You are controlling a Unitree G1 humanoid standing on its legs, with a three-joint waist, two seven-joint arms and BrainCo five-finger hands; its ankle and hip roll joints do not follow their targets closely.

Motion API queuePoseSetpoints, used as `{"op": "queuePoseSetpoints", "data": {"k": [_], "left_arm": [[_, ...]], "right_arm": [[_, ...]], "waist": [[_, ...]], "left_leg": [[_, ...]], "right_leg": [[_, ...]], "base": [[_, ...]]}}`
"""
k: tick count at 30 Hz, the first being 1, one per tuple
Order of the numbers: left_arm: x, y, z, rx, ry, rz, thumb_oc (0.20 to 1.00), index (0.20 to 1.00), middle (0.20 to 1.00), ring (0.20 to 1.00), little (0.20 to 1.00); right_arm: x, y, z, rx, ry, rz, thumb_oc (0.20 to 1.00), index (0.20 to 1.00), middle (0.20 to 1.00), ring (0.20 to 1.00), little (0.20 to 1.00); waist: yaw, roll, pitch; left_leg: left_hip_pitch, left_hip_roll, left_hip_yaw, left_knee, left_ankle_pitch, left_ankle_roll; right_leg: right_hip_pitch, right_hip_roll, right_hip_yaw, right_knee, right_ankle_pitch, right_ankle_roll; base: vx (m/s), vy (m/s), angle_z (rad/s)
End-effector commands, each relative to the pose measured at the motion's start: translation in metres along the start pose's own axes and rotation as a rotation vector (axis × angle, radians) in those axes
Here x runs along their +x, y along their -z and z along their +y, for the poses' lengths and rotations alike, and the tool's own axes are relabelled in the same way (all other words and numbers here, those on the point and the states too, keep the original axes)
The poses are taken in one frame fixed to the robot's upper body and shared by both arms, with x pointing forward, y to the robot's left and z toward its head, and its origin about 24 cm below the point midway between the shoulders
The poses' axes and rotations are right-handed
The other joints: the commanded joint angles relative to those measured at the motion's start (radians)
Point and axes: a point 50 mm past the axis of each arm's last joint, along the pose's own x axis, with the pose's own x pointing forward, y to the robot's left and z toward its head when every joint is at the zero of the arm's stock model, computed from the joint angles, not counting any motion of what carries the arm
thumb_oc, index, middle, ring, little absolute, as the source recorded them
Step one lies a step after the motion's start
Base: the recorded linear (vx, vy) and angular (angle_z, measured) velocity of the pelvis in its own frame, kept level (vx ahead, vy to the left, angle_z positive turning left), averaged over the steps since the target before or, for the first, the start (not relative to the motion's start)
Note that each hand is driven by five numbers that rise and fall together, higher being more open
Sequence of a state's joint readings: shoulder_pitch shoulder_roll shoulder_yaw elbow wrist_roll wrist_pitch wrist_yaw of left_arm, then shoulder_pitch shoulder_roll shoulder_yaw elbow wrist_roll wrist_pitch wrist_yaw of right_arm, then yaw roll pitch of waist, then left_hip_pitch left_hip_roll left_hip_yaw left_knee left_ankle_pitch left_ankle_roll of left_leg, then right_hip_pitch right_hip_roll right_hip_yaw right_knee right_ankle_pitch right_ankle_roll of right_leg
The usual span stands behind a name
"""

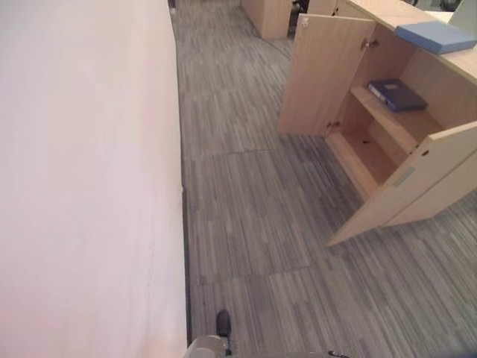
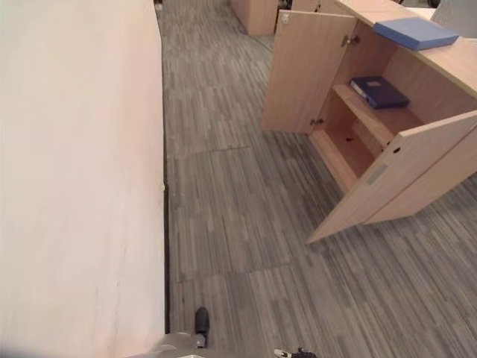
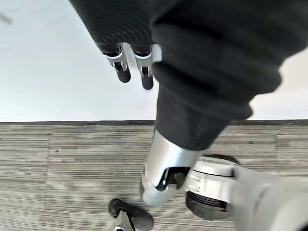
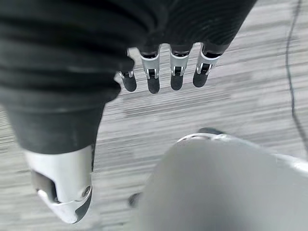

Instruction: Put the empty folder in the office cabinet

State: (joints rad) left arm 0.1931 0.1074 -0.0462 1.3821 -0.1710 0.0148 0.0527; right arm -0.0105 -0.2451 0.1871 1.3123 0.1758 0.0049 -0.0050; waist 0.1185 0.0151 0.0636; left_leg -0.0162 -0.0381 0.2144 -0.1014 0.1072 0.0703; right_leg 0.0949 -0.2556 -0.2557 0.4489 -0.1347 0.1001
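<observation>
Wall [image 1: 82, 179]: pale, plain, running along the robot's left side. Carpet floor [image 1: 253, 224]: grey striped tiles between the wall and the cabinet. Office cabinet [image 2: 417, 82]: light wood, ahead and to the right, both doors [image 2: 305, 71] swung open; inner shelf [image 2: 376, 115] and bottom compartment visible. Light blue folder [image 2: 415, 32]: lying flat on the cabinet top, apparently the item to be stored, though whether it is empty cannot be told. Dark blue binder [image 2: 378, 92]: lying flat on the inner shelf. Left hand [image 3: 132, 65]: hanging beside the wall, fingers relaxed and straight, holding nothing. Right hand [image 4: 163, 72]: hanging over the carpet, fingers straight, empty. Step in hand, as judged: the approach, with the robot standing well apart from the cabinet and the folder untouched. Next move calls for closing in on the cabinet, then reaching to the top for the light blue folder.
</observation>
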Motion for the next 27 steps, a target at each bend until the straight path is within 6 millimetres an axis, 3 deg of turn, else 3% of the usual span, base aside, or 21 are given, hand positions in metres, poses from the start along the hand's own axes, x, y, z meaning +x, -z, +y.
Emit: {"op": "queuePoseSetpoints", "data": {"k": [1,2,3,5,6,7,8,9,13,15,20,21,23,25,27], "left_arm": [[-0.006,-0.081,0.044,0.058,-0.185,-0.268,1.000,1.000,1.000,1.000,1.000],[-0.006,-0.081,0.044,0.058,-0.185,-0.269,1.000,1.000,1.000,1.000,1.000],[-0.007,-0.086,0.044,0.070,-0.183,-0.286,1.000,1.000,1.000,1.000,1.000],[-0.007,-0.086,0.043,0.081,-0.175,-0.289,1.000,1.000,1.000,1.000,1.000],[-0.007,-0.086,0.043,0.080,-0.175,-0.289,1.000,1.000,1.000,1.000,1.000],[-0.007,-0.085,0.041,0.090,-0.169,-0.286,1.000,1.000,1.000,1.000,1.000],[-0.007,-0.086,0.039,0.109,-0.159,-0.288,1.000,1.000,1.000,1.000,1.000],[-0.006,-0.085,0.038,0.120,-0.154,-0.283,1.000,1.000,1.000,1.000,1.000],[-0.006,-0.084,0.037,0.137,-0.146,-0.275,1.000,1.000,1.000,1.000,1.000],[-0.004,-0.074,0.034,0.156,-0.135,-0.243,1.000,1.000,1.000,1.000,1.000],[-0.003,-0.070,0.030,0.149,-0.124,-0.225,1.000,1.000,1.000,1.000,1.000],[-0.003,-0.070,0.030,0.149,-0.124,-0.225,1.000,1.000,1.000,1.000,1.000],[-0.004,-0.074,0.030,0.131,-0.125,-0.234,1.000,1.000,1.000,1.000,1.000],[-0.004,-0.078,0.031,0.083,-0.134,-0.246,1.000,1.000,1.000,1.000,1.000],[-0.006,-0.088,0.033,0.086,-0.138,-0.279,1.000,1.000,1.000,1.000,1.000]], "right_arm": [[0.000,-0.039,-0.020,-0.008,0.053,-0.126,1.000,1.000,1.000,1.000,1.000],[0.000,-0.040,-0.020,-0.008,0.053,-0.126,1.000,1.000,1.000,1.000,1.000],[-0.001,-0.052,-0.021,-0.013,0.051,-0.166,1.000,1.000,1.000,1.000,1.000],[-0.001,-0.062,-0.018,0.001,0.043,-0.193,1.000,1.000,1.000,1.000,1.000],[-0.001,-0.062,-0.018,0.001,0.043,-0.193,1.000,1.000,1.000,1.000,1.000],[-0.001,-0.069,-0.017,0.022,0.038,-0.214,1.000,1.000,1.000,1.000,1.000],[-0.002,-0.072,-0.017,0.058,0.036,-0.227,1.000,1.000,1.000,1.000,1.000],[-0.002,-0.071,-0.016,0.074,0.032,-0.227,1.000,1.000,1.000,1.000,1.000],[-0.002,-0.070,-0.017,0.096,0.036,-0.225,1.000,1.000,1.000,1.000,1.000],[0.000,-0.056,-0.017,0.095,0.038,-0.186,1.000,1.000,1.000,1.000,1.000],[0.000,-0.036,-0.025,0.064,0.058,-0.118,1.000,1.000,1.000,1.000,1.000],[0.000,-0.036,-0.025,0.064,0.058,-0.118,1.000,1.000,1.000,1.000,1.000],[0.000,-0.031,-0.027,0.068,0.064,-0.097,1.000,1.000,1.000,1.000,1.000],[0.000,-0.025,-0.028,0.105,0.073,-0.079,1.000,1.000,1.000,1.000,1.000],[0.000,-0.026,-0.029,0.111,0.075,-0.084,1.000,1.000,1.000,1.000,1.000]], "waist": [[-0.011,-0.001,0.036],[-0.011,-0.001,0.036],[-0.041,0.019,0.074],[-0.072,0.024,0.109],[-0.072,0.025,0.112],[-0.091,0.015,0.123],[-0.110,-0.015,0.132],[-0.123,-0.028,0.128],[-0.141,-0.044,0.122],[-0.149,-0.049,0.087],[-0.154,-0.023,0.048],[-0.154,-0.022,0.048],[-0.158,-0.019,0.046],[-0.161,-0.029,0.048],[-0.151,-0.060,0.069]], "left_leg": [[0.007,-0.071,-0.056,0.014,-0.089,-0.035],[0.007,-0.069,-0.056,0.014,-0.090,-0.037],[0.049,-0.056,-0.081,0.014,-0.092,-0.035],[0.086,-0.054,-0.099,0.014,-0.093,-0.034],[0.089,-0.053,-0.100,0.014,-0.094,-0.034],[0.124,-0.066,-0.118,0.014,-0.116,-0.037],[0.157,-0.091,-0.149,0.014,-0.140,-0.039],[0.177,-0.103,-0.169,0.014,-0.159,-0.039],[0.202,-0.121,-0.208,0.014,-0.180,-0.034],[0.240,-0.117,-0.240,0.014,-0.228,-0.034],[0.309,-0.029,-0.245,0.027,-0.272,-0.067],[0.309,-0.028,-0.245,0.027,-0.273,-0.067],[0.306,0.012,-0.238,0.077,-0.277,-0.095],[0.228,0.076,-0.188,0.310,-0.167,-0.157],[0.087,0.091,-0.170,0.597,-0.065,-0.143]], "right_leg": [[-0.117,-0.168,-0.044,0.016,0.312,0.045],[-0.118,-0.168,-0.045,0.020,0.307,0.042],[-0.204,-0.083,-0.035,-0.017,0.255,0.029],[-0.262,0.019,-0.036,-0.130,0.265,0.012],[-0.258,0.020,-0.037,-0.132,0.265,0.011],[-0.295,0.090,-0.029,-0.228,0.284,0.016],[-0.306,0.158,-0.012,-0.369,0.329,0.042],[-0.324,0.194,0.009,-0.429,0.355,0.048],[-0.345,0.227,0.047,-0.483,0.390,0.060],[-0.288,0.222,0.048,-0.530,0.396,0.041],[-0.254,0.231,0.042,-0.475,0.343,0.014],[-0.254,0.231,0.042,-0.474,0.342,0.013],[-0.237,0.234,0.040,-0.441,0.294,-0.004],[-0.171,0.243,0.039,-0.432,0.246,-0.030],[-0.132,0.245,0.049,-0.434,0.222,-0.059]], "base": [[0.13,0.035,0.09],[0.25,0.003,0.16],[0.11,-0.063,0.23],[0.13,-0.070,0.47],[0.20,-0.064,0.58],[0.29,-0.099,0.78],[0.42,-0.130,0.80],[0.29,-0.100,0.85],[0.23,-0.074,0.76],[0.38,-0.172,0.20],[0.33,-0.172,0.15],[0.22,-0.154,0.08],[0.27,-0.234,0.11],[0.32,-0.355,0.18],[0.17,-0.311,0.12]]}}
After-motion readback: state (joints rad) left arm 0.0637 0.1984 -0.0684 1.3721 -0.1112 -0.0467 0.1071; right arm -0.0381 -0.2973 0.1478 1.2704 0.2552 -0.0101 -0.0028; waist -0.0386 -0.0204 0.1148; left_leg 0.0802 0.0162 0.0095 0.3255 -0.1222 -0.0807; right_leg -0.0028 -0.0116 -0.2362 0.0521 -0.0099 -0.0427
